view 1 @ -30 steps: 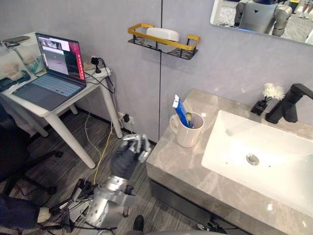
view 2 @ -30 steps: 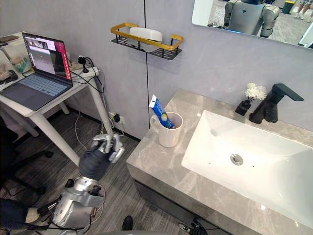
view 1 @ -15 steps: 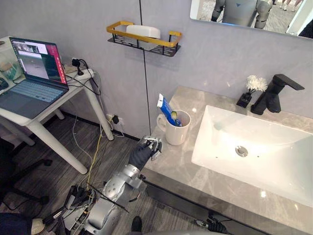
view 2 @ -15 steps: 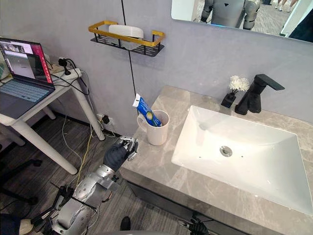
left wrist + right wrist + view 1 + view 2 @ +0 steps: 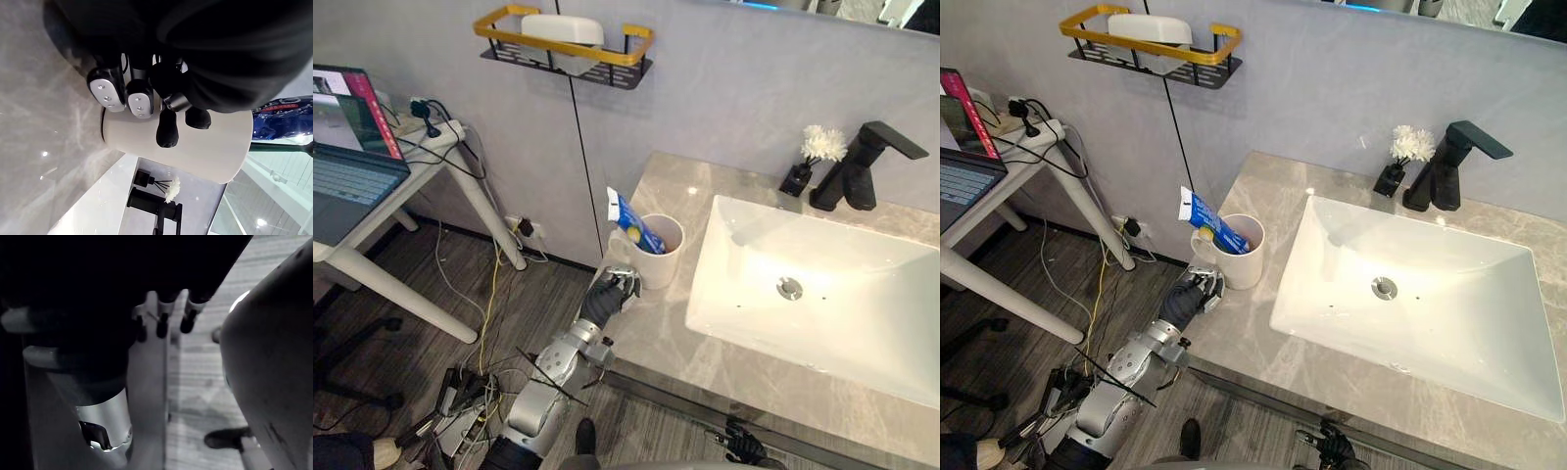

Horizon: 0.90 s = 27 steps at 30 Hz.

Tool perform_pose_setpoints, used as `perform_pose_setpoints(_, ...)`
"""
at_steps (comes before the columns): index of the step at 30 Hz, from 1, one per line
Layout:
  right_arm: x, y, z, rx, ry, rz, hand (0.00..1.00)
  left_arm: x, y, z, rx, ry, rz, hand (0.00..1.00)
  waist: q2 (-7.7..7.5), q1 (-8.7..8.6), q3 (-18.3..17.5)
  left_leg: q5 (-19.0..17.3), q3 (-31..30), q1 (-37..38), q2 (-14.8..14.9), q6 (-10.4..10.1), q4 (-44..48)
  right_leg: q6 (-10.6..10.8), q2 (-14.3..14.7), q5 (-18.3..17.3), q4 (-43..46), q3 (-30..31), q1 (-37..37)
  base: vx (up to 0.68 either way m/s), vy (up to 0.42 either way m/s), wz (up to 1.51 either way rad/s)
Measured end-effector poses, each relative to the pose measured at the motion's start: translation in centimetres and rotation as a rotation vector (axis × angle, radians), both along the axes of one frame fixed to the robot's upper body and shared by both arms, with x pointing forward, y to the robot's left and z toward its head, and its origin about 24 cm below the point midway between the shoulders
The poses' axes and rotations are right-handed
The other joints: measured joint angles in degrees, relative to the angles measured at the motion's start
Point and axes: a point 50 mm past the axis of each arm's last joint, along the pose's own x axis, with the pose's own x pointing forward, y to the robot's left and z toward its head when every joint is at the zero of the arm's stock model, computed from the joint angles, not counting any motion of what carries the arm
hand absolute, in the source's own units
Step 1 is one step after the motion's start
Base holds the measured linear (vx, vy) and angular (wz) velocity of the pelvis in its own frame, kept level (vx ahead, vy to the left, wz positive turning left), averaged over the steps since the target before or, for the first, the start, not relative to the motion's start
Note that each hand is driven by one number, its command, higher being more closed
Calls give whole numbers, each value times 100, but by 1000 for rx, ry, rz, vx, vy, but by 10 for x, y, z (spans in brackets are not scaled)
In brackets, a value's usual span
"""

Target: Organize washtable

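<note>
Presently the left robot hand is held at the tabletop's left edge, just beside the white mug. Its fingers are curled and nothing is enclosed by them. In the left wrist view the dark tips are seen close against the mug's wall, though contact cannot be confirmed. A blue toothpaste tube is propped in the mug, leaning out over the rim towards the hand. The mug could be tipped if it were nudged by the bent fingers before being grasped, and the leaning tube could be knocked out onto the floor. The right robot hand is seen low, above the floor; its state cannot be told.
</note>
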Motion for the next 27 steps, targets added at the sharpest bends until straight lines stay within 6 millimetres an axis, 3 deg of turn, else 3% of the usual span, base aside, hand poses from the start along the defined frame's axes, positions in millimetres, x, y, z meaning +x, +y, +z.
perform_pose_setpoints(9, 4, -3, 1, -12, -8, -30, 0, 9, 1, 6, -6, -38, 12, 100, -18, -45, 14, -73, 153, -57, -7, 9, 2, 4, -27, 30, -29, 159, -140, 5, 7, -8)
perform_pose_setpoints(14, 7, -3, 2, -13, -16, -31, 0, 10, 2, 7, -4, -46, 18, 100, 12, -162, 26, -73, 176, -56, -9, 9, 2, -18, -22, 77, -112, 168, -115, 0, 0, 0)
perform_pose_setpoints(18, 11, -6, 3, -18, -26, -42, 0, 15, 2, 9, 6, -56, 18, 100, 83, -166, 77, -75, 201, -57, -9, 10, 1, -3, -22, 120, -152, 194, -118, -16, 1, -2)
perform_pose_setpoints(27, 13, -6, 4, -19, -31, -43, 0, 25, 5, 14, 0, -71, 61, 100, 77, -174, 97, -128, 269, -65, -8, 12, 1, 1, -27, 131, -181, 267, -157, -11, 0, -4)
